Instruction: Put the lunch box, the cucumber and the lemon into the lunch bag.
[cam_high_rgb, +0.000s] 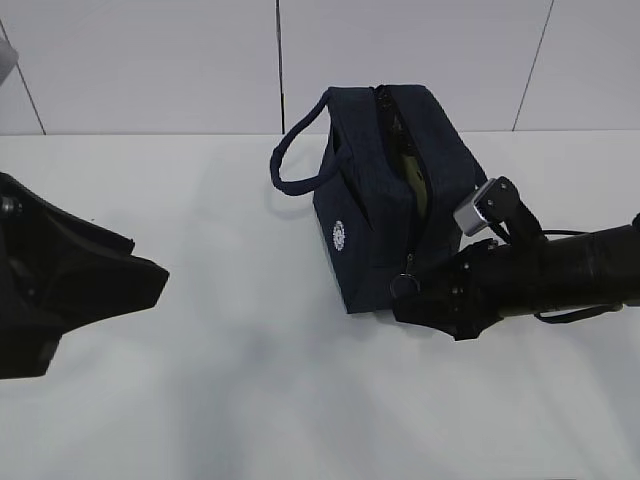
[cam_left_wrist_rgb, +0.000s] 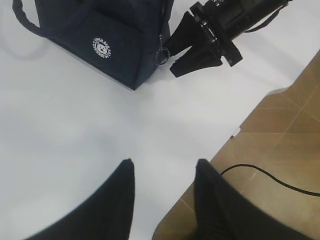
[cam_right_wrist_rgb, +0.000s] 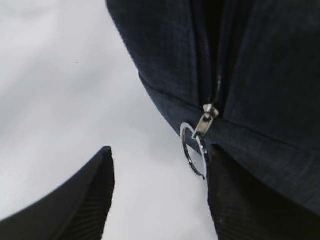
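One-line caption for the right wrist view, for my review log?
Open right pincer at the navy lunch bag's end, the zipper's ring pull hanging beside one finger.

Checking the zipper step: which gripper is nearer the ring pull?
Right. The right gripper is open at the ring pull on the lunch bag; the left gripper hangs open, well away.

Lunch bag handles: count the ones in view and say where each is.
1. A loop handle hangs off the left side of the lunch bag in the exterior view. A second one may be hidden behind the bag's far side.
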